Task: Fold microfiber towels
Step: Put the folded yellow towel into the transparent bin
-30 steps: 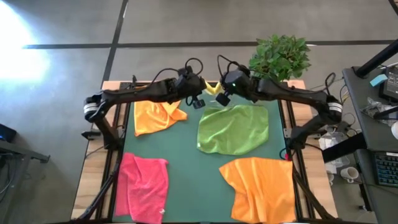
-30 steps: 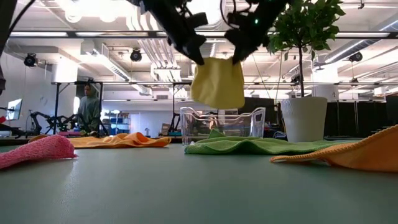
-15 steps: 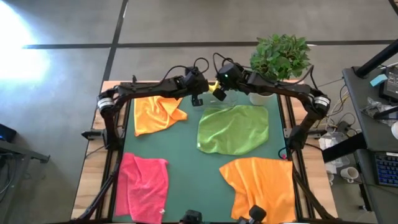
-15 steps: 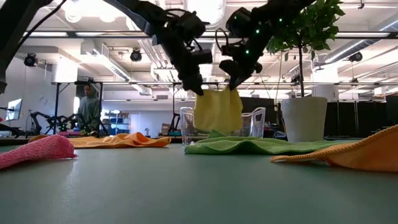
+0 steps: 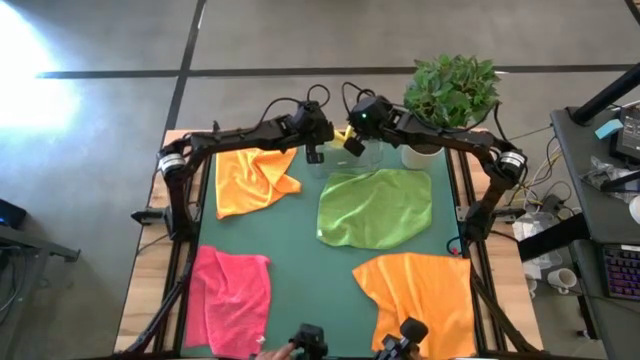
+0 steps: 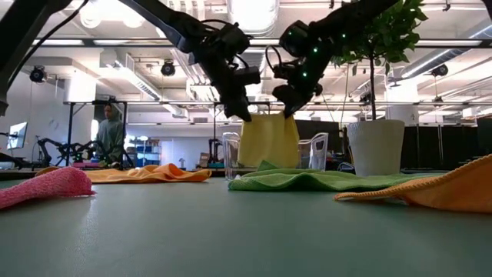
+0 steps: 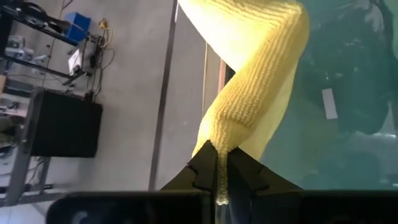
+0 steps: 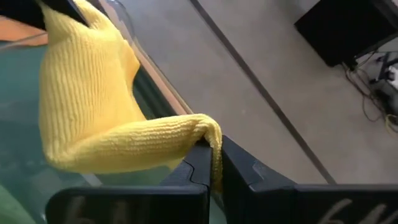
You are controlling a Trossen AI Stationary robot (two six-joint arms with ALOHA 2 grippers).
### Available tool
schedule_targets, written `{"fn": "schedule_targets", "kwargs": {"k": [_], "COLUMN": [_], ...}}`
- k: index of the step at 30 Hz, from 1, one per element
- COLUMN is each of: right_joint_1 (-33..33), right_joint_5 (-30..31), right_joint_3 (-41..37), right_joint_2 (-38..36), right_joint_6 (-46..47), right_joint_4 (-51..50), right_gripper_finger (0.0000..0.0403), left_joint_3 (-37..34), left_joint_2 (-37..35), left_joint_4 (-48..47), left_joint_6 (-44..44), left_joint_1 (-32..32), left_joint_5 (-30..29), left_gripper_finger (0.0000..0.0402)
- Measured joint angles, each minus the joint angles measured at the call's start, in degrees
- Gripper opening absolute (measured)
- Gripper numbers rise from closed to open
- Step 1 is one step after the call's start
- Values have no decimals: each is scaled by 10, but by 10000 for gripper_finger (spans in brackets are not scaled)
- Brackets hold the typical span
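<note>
Both grippers on yellow towel

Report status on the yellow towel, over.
Left pincer and right pincer both shut on the yellow towel. Towel hangs folded over the clear bin. Nothing blocking.

Left hand: fingers pinched shut on yellow towel edge. Towel hangs folded above green tabletop. Beyond: grey floor, black cabinet.
</note>
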Motion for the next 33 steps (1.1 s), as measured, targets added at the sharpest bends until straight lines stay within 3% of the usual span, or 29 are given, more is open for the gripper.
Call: {"fn": "schedule_targets", "kwargs": {"k": [6, 17, 23, 33], "right_joint_1": [-2, -5, -9, -32], "right_joint_5": [29, 29, -50, -36], "right_joint_3": [0, 0, -3, -16], "right_joint_2": [0, 0, 0, 7], "right_joint_6": [-39, -101, -147, -189], "right_joint_4": [1, 9, 5, -9], "right_gripper_finger": [8, 8, 8, 8], "left_joint_3": [-2, -3, -20, -28], "left_joint_2": [1, 1, 5, 9], "left_joint_4": [23, -7, -47, -34], "left_joint_6": [0, -1, -30, 7], "left_joint_1": [24, 47, 39, 37], "left_joint_5": [34, 71, 104, 92], "left_gripper_finger": [1, 1, 1, 2]}}
